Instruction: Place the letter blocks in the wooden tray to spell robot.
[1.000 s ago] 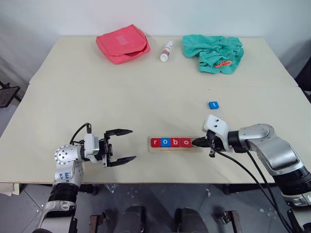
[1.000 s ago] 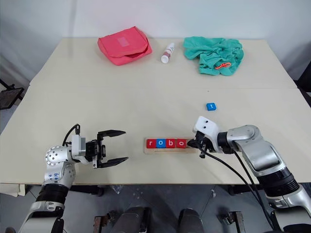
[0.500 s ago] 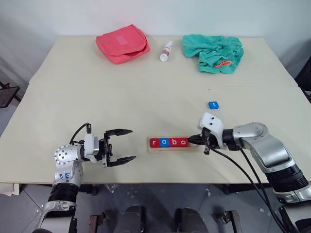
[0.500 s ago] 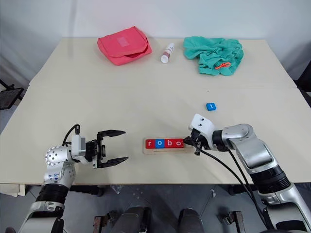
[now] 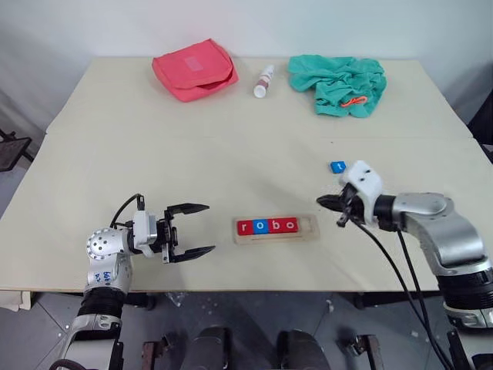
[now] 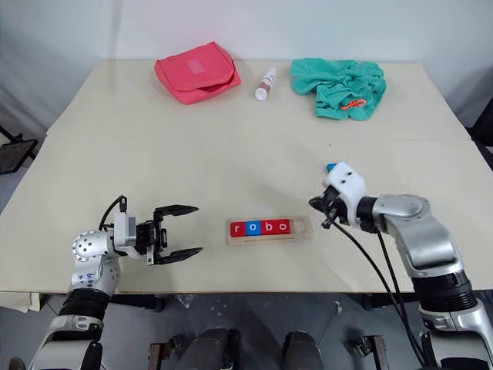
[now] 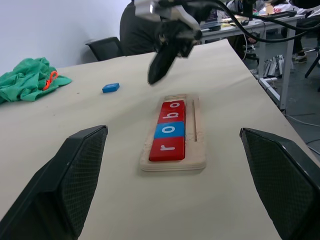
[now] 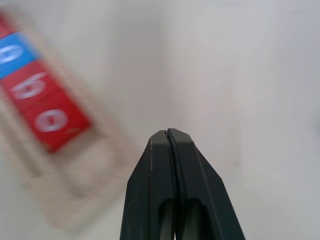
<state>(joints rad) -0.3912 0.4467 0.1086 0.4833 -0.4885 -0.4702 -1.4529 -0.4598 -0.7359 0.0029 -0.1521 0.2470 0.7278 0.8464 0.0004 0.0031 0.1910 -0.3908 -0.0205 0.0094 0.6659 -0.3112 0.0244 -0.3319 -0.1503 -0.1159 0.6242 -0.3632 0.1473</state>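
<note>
Pale wood fills most of the left eye view: the table (image 5: 231,154) runs edge to edge, and low in the centre of the frame sits the wooden tray (image 5: 306,228) with 4 letter blocks (image 5: 267,226) in its groove, reading r, o, b, o — red, blue, red, red. The tray's right end is bare. We see the 5th block, the blue t tile (image 5: 338,166), lying loose right of centre, above the tray and just beside the right arm's white wrist housing. The right gripper (image 5: 321,201) hangs in the air right of the tray, fingers pressed together on nothing. At lower left the left gripper (image 5: 202,229) points toward the tray with its jaws spread wide, also empty. Along the top of the frame lie a red pouch (image 5: 194,69), a small white bottle (image 5: 263,80) and a crumpled green cloth (image 5: 337,83).

In the left wrist view we look between the 2 spread black fingers (image 7: 65,175) at the tray in the centre, the 4 tiles in a row; the other arm's gripper (image 7: 160,67) hovers beyond its far end, and the blue tile lies in the upper left.

In the right wrist view the black fingers (image 8: 150,190) meet at bottom centre — clenched, empty — with the blurred tray at the left edge.
</note>
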